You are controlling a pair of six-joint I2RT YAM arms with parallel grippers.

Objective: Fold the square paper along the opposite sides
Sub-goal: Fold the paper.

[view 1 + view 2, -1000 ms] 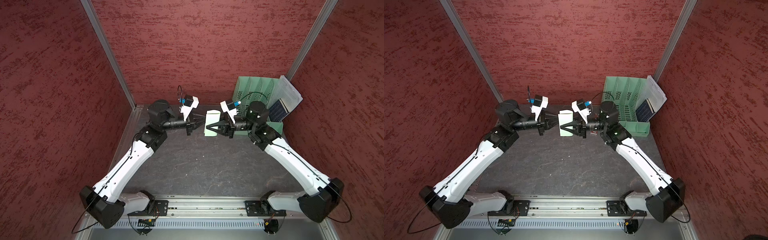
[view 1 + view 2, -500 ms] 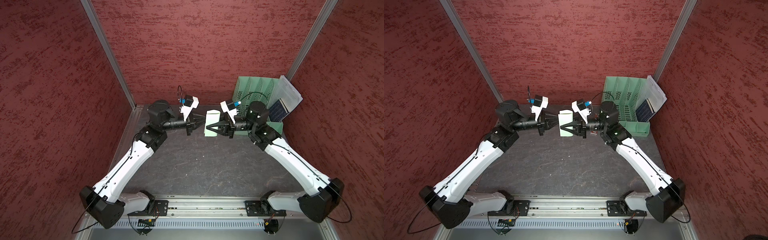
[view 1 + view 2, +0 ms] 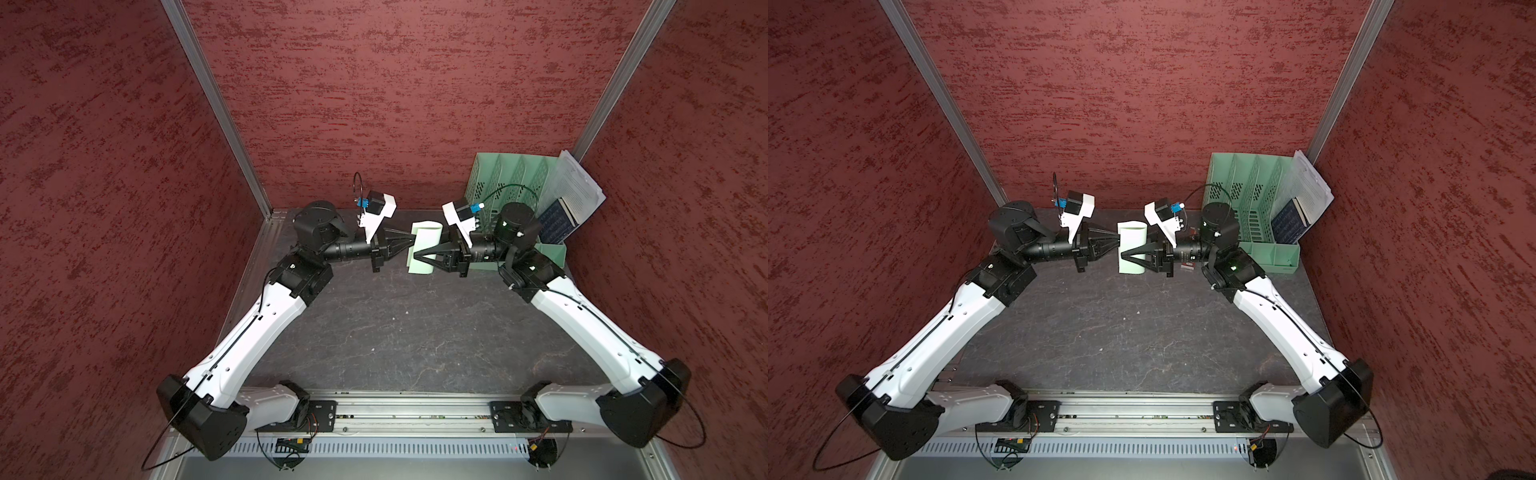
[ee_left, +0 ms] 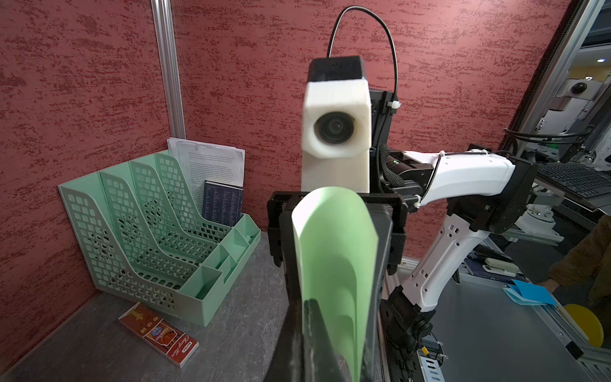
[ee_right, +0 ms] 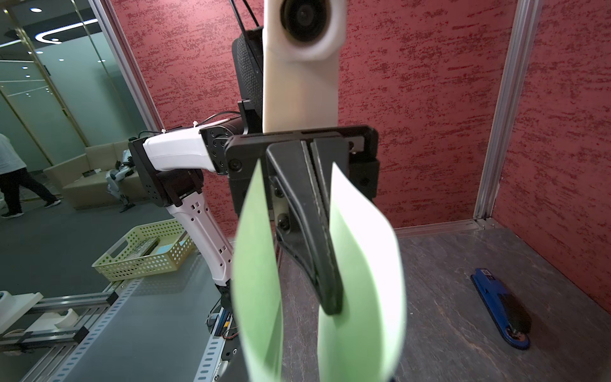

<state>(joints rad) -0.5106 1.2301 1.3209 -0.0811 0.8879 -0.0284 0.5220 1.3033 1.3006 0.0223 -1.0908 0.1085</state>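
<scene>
Pinching square paper [image 3: 428, 232] edge, left claw [image 3: 413, 242]

Arms extended, wrists turned inward, facing. Left gripper [image 3: 412, 242] pinches square paper [image 3: 428, 234]; right gripper [image 3: 417, 252] fingers parted.
</scene>
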